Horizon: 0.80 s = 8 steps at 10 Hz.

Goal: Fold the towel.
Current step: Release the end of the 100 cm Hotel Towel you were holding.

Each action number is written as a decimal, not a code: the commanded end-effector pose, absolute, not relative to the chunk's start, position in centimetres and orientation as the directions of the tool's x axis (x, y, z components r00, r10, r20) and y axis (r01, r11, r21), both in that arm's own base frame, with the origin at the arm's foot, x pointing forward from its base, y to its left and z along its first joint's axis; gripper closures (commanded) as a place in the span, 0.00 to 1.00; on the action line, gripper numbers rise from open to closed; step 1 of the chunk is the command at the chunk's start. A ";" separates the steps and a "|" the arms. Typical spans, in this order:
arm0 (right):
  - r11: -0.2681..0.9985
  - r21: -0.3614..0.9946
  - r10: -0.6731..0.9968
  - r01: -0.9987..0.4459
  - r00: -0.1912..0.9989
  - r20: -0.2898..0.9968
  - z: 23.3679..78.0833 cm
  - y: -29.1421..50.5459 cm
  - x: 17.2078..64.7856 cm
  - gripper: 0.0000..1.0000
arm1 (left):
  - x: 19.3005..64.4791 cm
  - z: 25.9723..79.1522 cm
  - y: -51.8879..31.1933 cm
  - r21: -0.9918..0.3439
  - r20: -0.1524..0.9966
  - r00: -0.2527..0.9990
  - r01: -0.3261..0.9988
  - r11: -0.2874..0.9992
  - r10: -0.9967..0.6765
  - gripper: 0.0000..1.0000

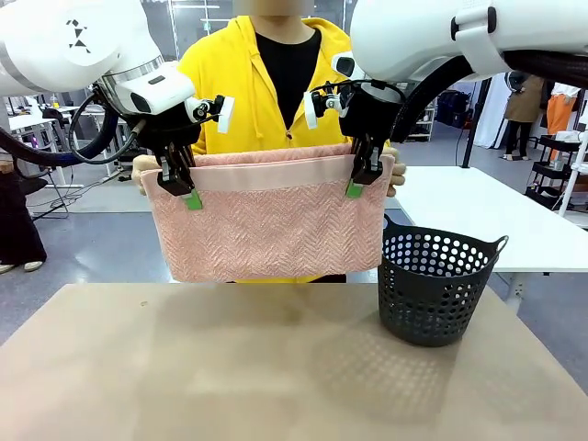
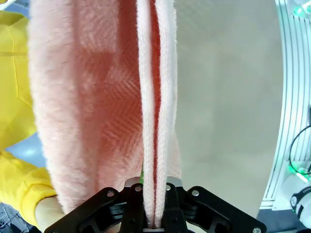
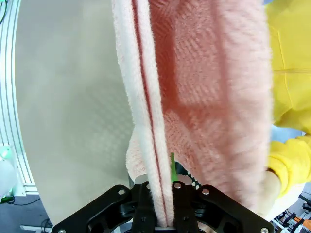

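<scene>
- Left pincer [image 1: 186, 191], centre left of the front view, is clamped tight on the towel [image 1: 271, 230] at its top edge, near the left corner.
- Right pincer [image 1: 360, 181], centre right, is pinched closed on the same edge near the other corner.
- Mid-frame, the towel hangs doubled between my pincers, above the tabletop [image 1: 230, 367].
- A person's hands [image 1: 141, 170] sit just behind the upper corners.
- At lower right, a basket [image 1: 432, 285] stands on the tabletop, beside the towel's lower right corner.
</scene>
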State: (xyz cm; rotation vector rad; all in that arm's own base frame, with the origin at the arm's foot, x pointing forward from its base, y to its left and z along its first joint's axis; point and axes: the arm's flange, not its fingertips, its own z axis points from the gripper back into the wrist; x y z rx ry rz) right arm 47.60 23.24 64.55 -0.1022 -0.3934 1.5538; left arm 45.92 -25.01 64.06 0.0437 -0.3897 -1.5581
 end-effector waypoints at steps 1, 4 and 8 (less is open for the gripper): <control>0.029 -0.316 0.984 -0.948 -0.029 0.177 64.6 23.0 47.6 1.00 | 46.0 64.1 -24.9 0.269 0.216 -0.034 0.963 0.026 -0.976 1.00; 0.029 -0.316 0.984 -0.948 -0.029 0.177 64.6 23.0 47.6 1.00 | 46.0 64.1 -24.9 0.269 0.216 -0.034 0.963 0.026 -0.976 1.00; 0.029 -0.316 0.984 -0.948 -0.029 0.177 64.6 23.0 47.6 1.00 | 46.0 64.1 -24.9 0.269 0.216 -0.034 0.963 0.026 -0.976 1.00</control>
